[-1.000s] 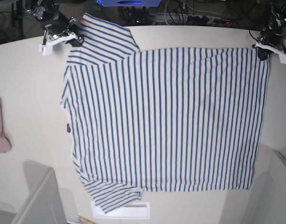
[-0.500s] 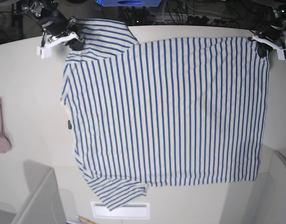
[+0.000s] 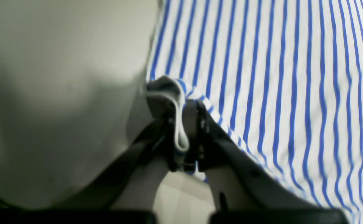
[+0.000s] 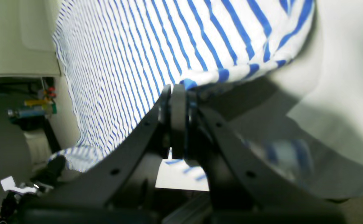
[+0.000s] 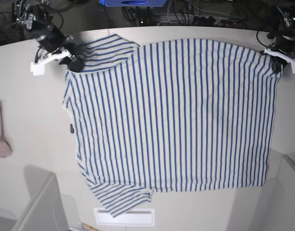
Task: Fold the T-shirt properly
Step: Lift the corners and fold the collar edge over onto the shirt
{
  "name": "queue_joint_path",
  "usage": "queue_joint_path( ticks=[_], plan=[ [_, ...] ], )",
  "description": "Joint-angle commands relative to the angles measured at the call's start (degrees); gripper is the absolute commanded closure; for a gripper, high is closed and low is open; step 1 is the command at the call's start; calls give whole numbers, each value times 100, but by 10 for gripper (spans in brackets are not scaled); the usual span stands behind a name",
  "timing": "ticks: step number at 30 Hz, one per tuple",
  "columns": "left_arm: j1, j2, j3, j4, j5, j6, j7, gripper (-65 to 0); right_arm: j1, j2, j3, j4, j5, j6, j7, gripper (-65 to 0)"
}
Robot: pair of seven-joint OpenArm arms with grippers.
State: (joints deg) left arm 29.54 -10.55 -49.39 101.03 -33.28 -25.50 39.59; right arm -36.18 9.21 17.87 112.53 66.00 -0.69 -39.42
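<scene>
T-shirt (image 5: 171, 115) shifted farther up white table (image 5: 32, 120); cables behind.

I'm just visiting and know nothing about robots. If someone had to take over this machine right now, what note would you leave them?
Left end effector: shut on the hem corner of the T-shirt, at the far right in the base view.
Right end effector: shut on the T-shirt's edge at the shoulder by the far-left sleeve.
T-shirt: spread nearly flat on the white table, both far corners pinched and raised slightly.
Small pinkish cloth: lies apart at the table's left edge, untouched.
Done: shirt laid out and gripped.
Left: no fold made yet; every fold remains, probably starting by bringing the gripped edge over.
</scene>
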Motion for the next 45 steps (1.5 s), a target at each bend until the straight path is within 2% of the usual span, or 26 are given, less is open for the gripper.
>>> queue_joint_path(
  ticks=[1,13,21,25,39,45],
  plan=[
    [31,-75,-33,81,-70,49,-140,0,36,33,20,110,104,38,-62,0],
    [-506,-93,-33,-165,-61,57,-131,0,1144,-3,90,66,112,3,-757,0],
    [-1077,-75,-24,-306,1029,57,-131,0,1838,-240,732,-22,95,3,-1522,0],
    [-1270,-57,-24,-332,1187,57,-131,0,2278,-372,916,-427,68,3,-1935,0],
    [-1684,-84,-33,-772,1187,57,-131,0,3368,-284,908,-1781,42,3,-1997,0],
    [-1886,-101,-24,-789,1187,57,-131,0,3596,-214,873,-1912,-424,3,-1970,0]
  ],
)
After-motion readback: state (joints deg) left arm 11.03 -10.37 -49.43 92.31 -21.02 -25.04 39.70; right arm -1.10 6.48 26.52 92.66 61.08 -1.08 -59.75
